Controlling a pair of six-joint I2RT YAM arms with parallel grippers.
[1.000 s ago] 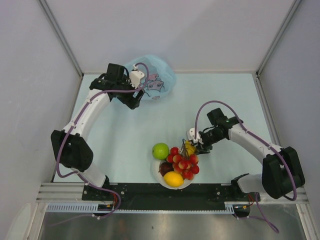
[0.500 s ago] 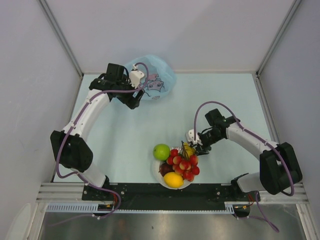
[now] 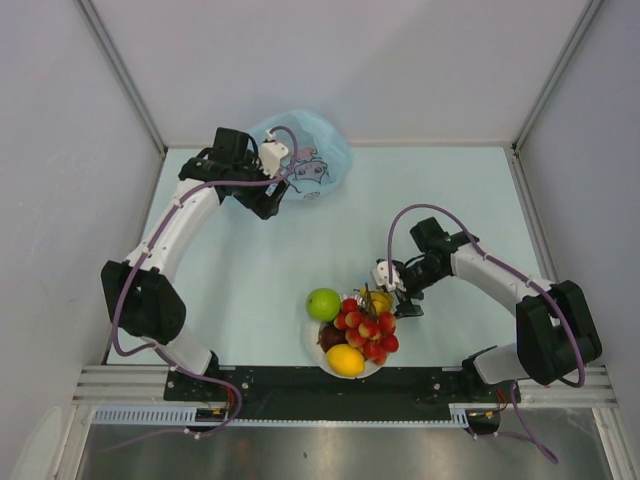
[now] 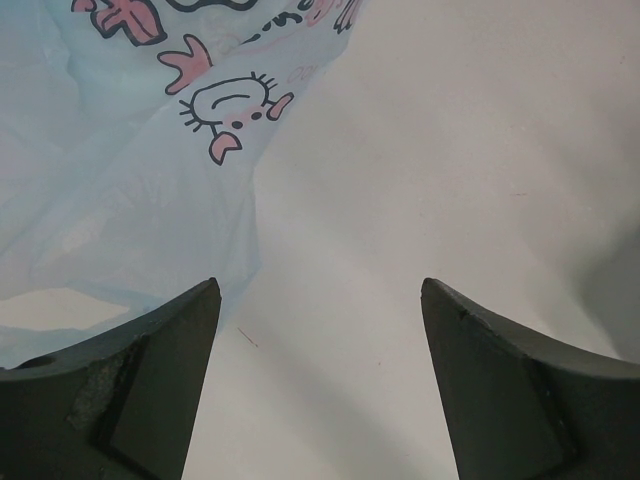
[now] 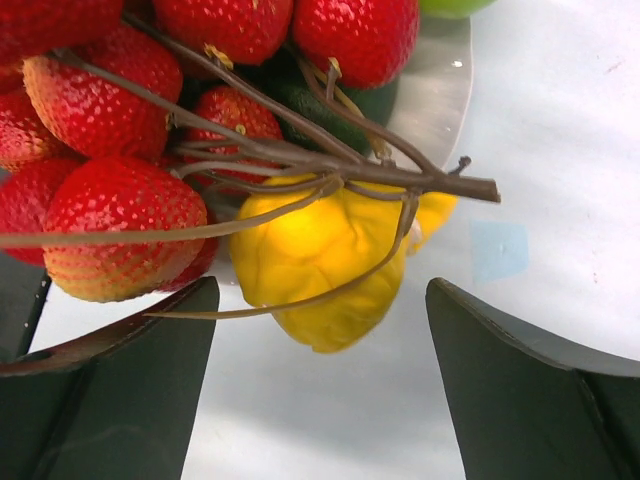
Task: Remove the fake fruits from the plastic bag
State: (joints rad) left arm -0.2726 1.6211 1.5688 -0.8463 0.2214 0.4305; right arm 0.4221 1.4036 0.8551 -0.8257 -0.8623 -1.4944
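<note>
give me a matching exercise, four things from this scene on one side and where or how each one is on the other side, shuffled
Things:
1. round green plastic apple
2. oval yellow plastic lemon
3. crinkly light-blue plastic bag with cartoon print
4. right gripper

Place or state:
A. open, at the right side of the white round bowl
B. far end of the table, away from the bowl
C. bowl's near edge, closest to the arm bases
D. bowl's far left side

Pairs: 1-D, 2-C, 3-B, 4-A
</note>
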